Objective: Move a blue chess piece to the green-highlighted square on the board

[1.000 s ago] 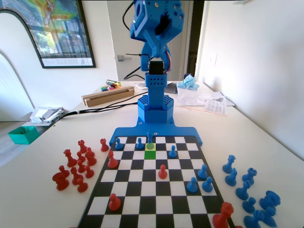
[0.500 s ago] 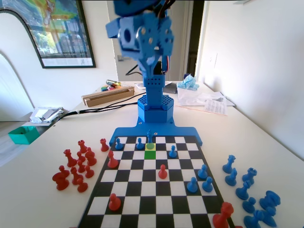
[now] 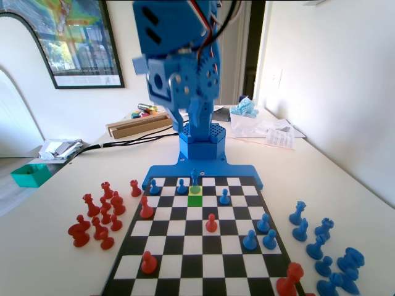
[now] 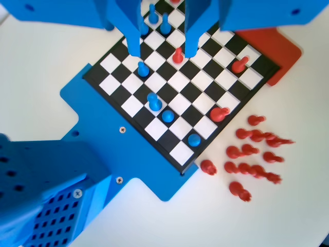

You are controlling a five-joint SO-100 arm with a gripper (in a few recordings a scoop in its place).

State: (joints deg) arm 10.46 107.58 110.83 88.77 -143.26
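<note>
While the gripper hung high above the board, jaws apart, the blue chess piece stood just beyond the green-highlighted square

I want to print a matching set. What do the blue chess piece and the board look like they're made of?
The blue chess piece looks like moulded or printed plastic: one uniform blue, smooth with a slight sheen. The board looks like a flat, thin black-and-white printed sheet or panel with a matte finish; its black rim looks like plastic. I can't tell beyond that.
</note>
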